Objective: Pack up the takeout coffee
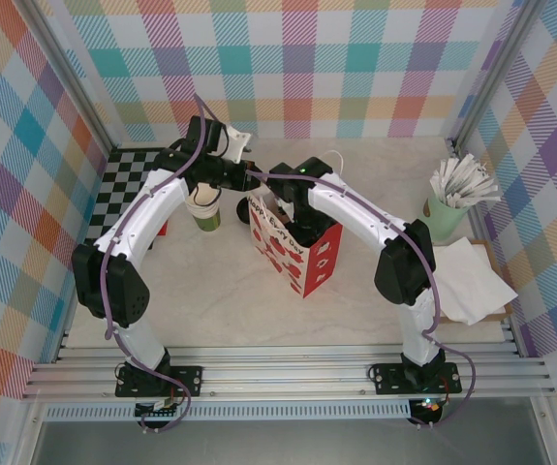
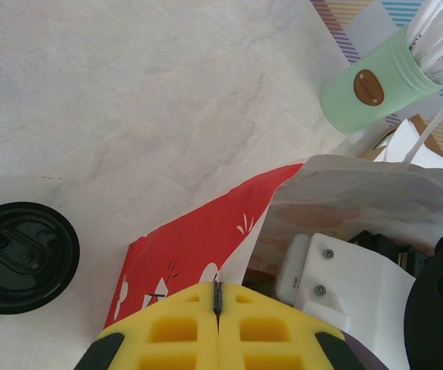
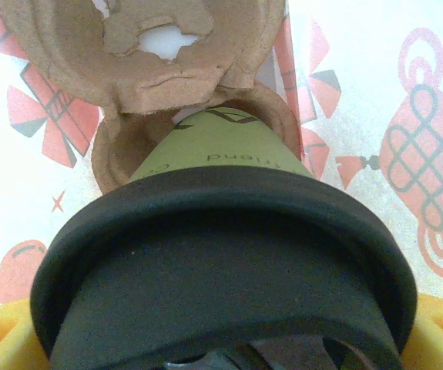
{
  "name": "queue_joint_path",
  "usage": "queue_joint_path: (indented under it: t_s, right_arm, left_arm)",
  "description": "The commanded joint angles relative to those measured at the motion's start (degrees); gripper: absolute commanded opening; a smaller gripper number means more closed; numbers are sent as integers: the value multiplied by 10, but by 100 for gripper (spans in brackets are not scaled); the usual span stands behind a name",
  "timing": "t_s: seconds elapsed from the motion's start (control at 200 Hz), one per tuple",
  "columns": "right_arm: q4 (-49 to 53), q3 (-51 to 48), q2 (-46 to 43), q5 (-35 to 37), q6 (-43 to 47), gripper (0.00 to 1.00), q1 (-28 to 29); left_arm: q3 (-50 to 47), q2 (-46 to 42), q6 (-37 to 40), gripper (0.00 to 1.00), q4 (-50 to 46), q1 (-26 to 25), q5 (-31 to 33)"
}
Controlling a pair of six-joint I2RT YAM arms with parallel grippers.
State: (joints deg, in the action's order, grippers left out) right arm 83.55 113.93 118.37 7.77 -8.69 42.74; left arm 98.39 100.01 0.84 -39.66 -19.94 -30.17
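Toward the left edge of the table, a stack of lidless cups is standing just beside the bag. The left claw is reaching over them. Its yellow fingers are pressed flat together and pinching the bag's red rim, which is holding the mouth open.

The bag is standing upright near the middle of the table, and the right arm is reaching down into it from above. The right claw is spread wide and gripping the coffee cup just under its black lid (a yellow finger is showing at each lower corner of the wrist view).

So the cup is lying straight ahead of the claw. Its long axis is running from the lid at the fingers down to the base, which is pointing into the bag. The base is meeting a round pocket of the cardboard tray on the bag's floor. The lid is blocking much of the view, so I cannot tell whether the cup is fully seated or only resting at the pocket's lip.

The coming move probably depends on keeping the cup's axis lined up with that pocket, and the right arm alone is placed to do it.

Near the right edge, a mint cup of white sticks is standing well apart from the bag.
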Motion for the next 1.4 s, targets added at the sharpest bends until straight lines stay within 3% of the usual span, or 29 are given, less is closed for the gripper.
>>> queue_joint_path:
  t_s: [0.0, 0.81, 1.395]
  right_arm:
    - [17, -12, 17, -6, 3, 33, -1]
    - [8, -14, 13, -13, 6, 33, -2]
    - [-21, -20, -2, -65, 20, 33, -8]
  left_arm:
    - [-10, -3, -2, 0, -8, 4, -13]
    - [-12, -3, -1, 0, -9, 4, -9]
    - [-9, 1, -3, 0, -9, 4, -15]
